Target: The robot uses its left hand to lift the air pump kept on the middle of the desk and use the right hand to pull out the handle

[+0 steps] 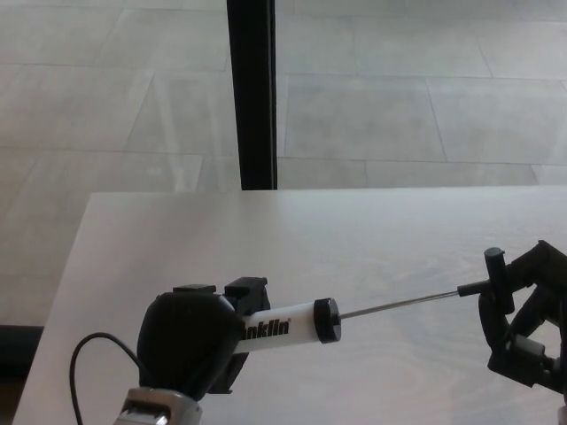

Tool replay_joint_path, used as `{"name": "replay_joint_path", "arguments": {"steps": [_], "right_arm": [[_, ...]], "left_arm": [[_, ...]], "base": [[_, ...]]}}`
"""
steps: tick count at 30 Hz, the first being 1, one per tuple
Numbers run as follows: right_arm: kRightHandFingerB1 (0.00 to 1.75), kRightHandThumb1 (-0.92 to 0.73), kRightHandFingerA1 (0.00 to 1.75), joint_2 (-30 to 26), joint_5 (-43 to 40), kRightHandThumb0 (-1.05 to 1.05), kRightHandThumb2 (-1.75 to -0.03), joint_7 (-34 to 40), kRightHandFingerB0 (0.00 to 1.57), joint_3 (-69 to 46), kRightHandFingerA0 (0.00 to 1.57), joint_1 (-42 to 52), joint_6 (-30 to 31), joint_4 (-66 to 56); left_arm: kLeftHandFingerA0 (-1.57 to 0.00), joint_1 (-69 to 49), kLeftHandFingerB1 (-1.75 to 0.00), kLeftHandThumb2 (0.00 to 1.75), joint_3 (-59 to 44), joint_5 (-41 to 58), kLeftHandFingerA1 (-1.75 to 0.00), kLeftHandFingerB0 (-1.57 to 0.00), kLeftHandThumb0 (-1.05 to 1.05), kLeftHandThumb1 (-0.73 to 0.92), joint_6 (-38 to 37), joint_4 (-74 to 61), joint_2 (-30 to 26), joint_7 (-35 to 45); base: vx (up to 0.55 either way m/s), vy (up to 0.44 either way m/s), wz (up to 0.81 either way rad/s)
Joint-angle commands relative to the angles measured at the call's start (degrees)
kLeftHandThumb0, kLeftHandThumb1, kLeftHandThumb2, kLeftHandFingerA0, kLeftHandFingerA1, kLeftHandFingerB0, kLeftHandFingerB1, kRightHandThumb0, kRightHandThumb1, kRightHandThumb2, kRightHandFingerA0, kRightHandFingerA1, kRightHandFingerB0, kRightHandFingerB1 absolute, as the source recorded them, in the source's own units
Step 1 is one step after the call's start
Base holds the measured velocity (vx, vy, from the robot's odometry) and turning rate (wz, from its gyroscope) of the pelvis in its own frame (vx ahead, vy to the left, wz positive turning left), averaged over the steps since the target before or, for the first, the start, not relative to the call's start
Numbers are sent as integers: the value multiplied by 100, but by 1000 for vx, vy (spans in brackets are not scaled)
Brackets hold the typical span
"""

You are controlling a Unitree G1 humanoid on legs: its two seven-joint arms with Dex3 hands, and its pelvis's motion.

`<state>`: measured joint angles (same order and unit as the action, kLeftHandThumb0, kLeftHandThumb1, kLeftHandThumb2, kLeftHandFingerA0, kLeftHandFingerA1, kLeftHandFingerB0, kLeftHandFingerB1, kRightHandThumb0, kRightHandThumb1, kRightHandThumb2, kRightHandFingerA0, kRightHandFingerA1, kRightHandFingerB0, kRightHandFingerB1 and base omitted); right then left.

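The air pump [282, 326] is a white tube with black lettering and a black end cap, held above the pale desk [292, 239] at the lower left. My left hand [190, 341] is shut on its body. A thin metal rod [399, 304] runs out to the right, to a black T-handle [493, 274]. My right hand [523, 314] at the right edge is shut on that handle. The rod is drawn far out of the tube.
A black cable [89, 354] loops beside my left wrist at the lower left. A black vertical post [252, 93] stands behind the desk's far edge, with tiled floor beyond.
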<state>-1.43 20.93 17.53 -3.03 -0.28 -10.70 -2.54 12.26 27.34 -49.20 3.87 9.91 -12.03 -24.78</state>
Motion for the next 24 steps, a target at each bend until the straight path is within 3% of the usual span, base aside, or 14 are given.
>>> {"name": "replay_joint_path", "arguments": {"steps": [1,10,11,12,13,14,15,17,18,19,20,21,23,24], "right_arm": [[157,-52,175,-107,6,-25,-114,68,75,-100,89,-24,72,-26],[153,-51,173,-62,-59,-22,-113,60,75,-99,87,-31,33,0],[123,-50,135,-78,-47,-29,-113,83,93,-101,115,-28,-41,10],[154,-50,175,-79,-78,-16,-113,77,72,-115,93,-31,-64,18],[123,-49,136,-70,-78,-29,-114,89,93,-121,115,-55,-39,38],[123,-50,136,-66,-82,-29,-114,83,94,-124,116,-63,-18,37],[156,-51,174,-71,-94,-21,-113,65,74,-124,86,-61,-20,34],[153,-51,174,-70,-232,-15,-112,-55,72,-131,94,-53,-20,14],[152,-59,174,-102,-434,-19,-107,-292,70,-123,84,-29,17,-15],[140,-64,165,-154,-631,-16,-98,-548,73,-103,84,-27,55,-37],[92,-76,158,-175,-846,-23,-69,-821,73,-92,78,-10,258,-131],[35,-70,88,-294,-836,-40,-61,-1102,37,-14,80,-3,535,-222],[25,-64,50,-659,-674,-57,-59,-1682,7,212,43,27,984,-325],[25,-64,50,-776,-573,-57,-59,-1805,7,285,43,44,1067,-341]], "left_arm": [[-80,-185,-146,110,-140,-51,-175,-73,-15,53,-29,-38,-242,61],[-80,-260,-151,102,-180,-69,-175,-70,-17,56,-105,25,-252,-60],[-79,-260,-148,100,-153,-148,-175,-71,-18,58,-125,56,-282,-128],[-79,-284,-152,104,-178,-89,-175,-69,-17,56,-170,78,-268,-138],[-79,-277,-153,104,-183,-79,-175,-69,-17,56,-184,109,-270,-143],[-79,-273,-152,104,-182,-98,-175,-69,-18,58,-171,123,-270,-144],[-80,-275,-152,105,-177,-127,-175,-69,-17,56,-143,120,-269,-138],[-79,-266,-151,102,-168,-154,-175,-69,-18,58,-55,78,-236,-45],[-79,-262,-149,104,-174,-139,-175,-71,-17,58,-50,48,-217,-26],[-79,-234,-149,106,-178,-137,-175,-72,-17,56,-17,39,-191,5],[-80,-222,-150,107,-188,-103,-175,-72,-16,56,4,11,-161,68],[-80,-187,-154,105,-211,-35,-175,-68,-16,58,-8,-4,-119,113],[-83,-79,-155,111,-251,101,-175,-72,-14,54,-136,57,-19,56],[-83,-71,-155,111,-270,161,-175,-72,-14,54,-180,68,20,32]], "base": [[0,0,0],[0,0,0],[0,0,0],[0,0,0],[0,0,0],[0,0,0],[0,0,0],[0,0,0],[0,0,0],[0,0,0],[0,0,0],[0,0,0],[0,0,0],[0,0,0]]}}
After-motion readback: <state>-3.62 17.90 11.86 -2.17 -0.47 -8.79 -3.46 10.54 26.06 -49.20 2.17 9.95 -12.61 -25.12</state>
